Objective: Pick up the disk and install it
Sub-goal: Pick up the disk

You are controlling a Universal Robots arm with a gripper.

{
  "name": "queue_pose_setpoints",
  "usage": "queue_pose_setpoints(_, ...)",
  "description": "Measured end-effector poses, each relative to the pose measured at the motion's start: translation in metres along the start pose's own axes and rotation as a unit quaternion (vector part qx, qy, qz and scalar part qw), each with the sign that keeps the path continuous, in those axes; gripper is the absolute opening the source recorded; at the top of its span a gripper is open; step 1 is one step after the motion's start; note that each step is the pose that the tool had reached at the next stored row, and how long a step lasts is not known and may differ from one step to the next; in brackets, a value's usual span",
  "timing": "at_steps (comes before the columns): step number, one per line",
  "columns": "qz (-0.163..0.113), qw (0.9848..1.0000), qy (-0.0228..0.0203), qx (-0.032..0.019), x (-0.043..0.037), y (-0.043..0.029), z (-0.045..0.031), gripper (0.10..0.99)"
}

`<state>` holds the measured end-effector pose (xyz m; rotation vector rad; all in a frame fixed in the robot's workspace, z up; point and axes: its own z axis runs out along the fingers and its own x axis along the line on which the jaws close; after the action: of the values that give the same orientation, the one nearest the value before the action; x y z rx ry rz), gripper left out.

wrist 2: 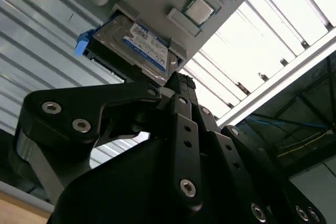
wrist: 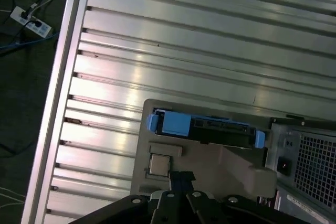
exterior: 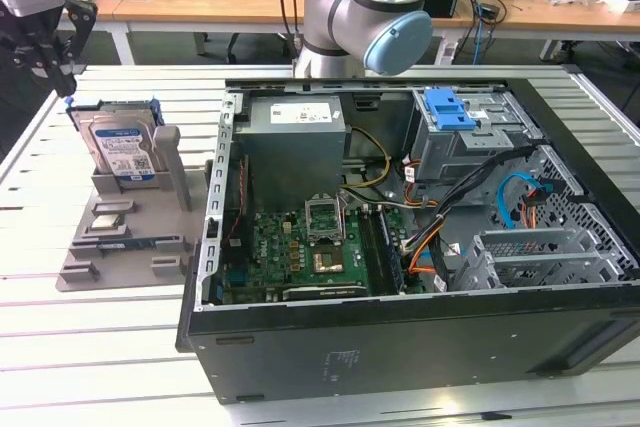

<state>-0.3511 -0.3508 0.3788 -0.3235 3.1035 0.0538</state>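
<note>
The disk point(exterior: 120, 142) stands on edge in a slot at the back of a grey stand point(exterior: 130, 247). The stand sits on the slatted metal table point(exterior: 100, 347), at the exterior view's left of the open case point(exterior: 400, 337). Its long axis looks upright, though the slot hides the lower part. The labelled face turns toward the exterior camera, and the blue carrier end with its two tabs is on top. The top edge runs from the exterior view's left to its right.

In the first wrist view the disk point(wrist: 205, 125) shows as a narrow edge with blue at both ends. In the second wrist view the disk point(wrist 2: 142, 45) shows its white-and-blue label.

The hand point(exterior: 62, 75) hangs near the upper corner of the disk on the exterior view's left and holds nothing. In both wrist views the hand point(wrist: 182, 176) point(wrist 2: 181, 81) has its fingertips drawn together, and it is clear of the disk.

A small square chip point(exterior: 110, 209) lies flat on the stand in front of the disk. It also appears in both wrist views point(wrist: 159, 164) point(wrist 2: 199, 10).

Inside the case, a blue latch point(exterior: 447, 107) sits on the drive cage toward the far side, well apart from the disk.
</note>
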Motion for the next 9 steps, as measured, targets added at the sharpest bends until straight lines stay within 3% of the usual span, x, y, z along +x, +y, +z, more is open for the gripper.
queue_pose_setpoints(3,-0.039,0.9993,0.0012,-0.0009,0.0000,0.0000,0.0000,0.106)
queue_pose_setpoints(9,-0.101,0.9949,0.0032,-0.0024,0.0000,0.0000,0.0000,0.106)
